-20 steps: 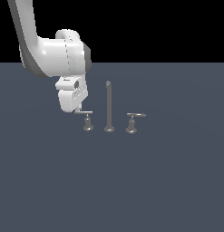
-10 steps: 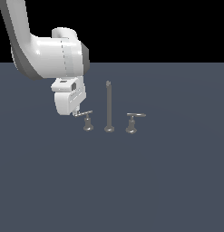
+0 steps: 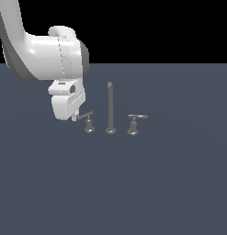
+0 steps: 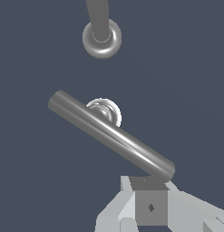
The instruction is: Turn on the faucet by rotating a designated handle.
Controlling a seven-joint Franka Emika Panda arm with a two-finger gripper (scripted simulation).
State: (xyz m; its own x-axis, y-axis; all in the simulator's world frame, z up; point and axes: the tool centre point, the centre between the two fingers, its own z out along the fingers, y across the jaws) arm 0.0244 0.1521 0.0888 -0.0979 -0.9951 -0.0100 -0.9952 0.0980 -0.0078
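The handle lever slants toward the gripper, whose jaw opening cannot be told.

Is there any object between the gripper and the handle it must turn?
Nothing visible stands between them. In the wrist view the gripper sits right at the free end of the handle, seemingly touching it. The spout post and the other handle stand farther to the exterior view's right.

1 faucet stands on 1 tabletop, in 3 pieces: 1 spout post and 2 lever handles, the handle and its twin. 1 arm carries 1 hand.
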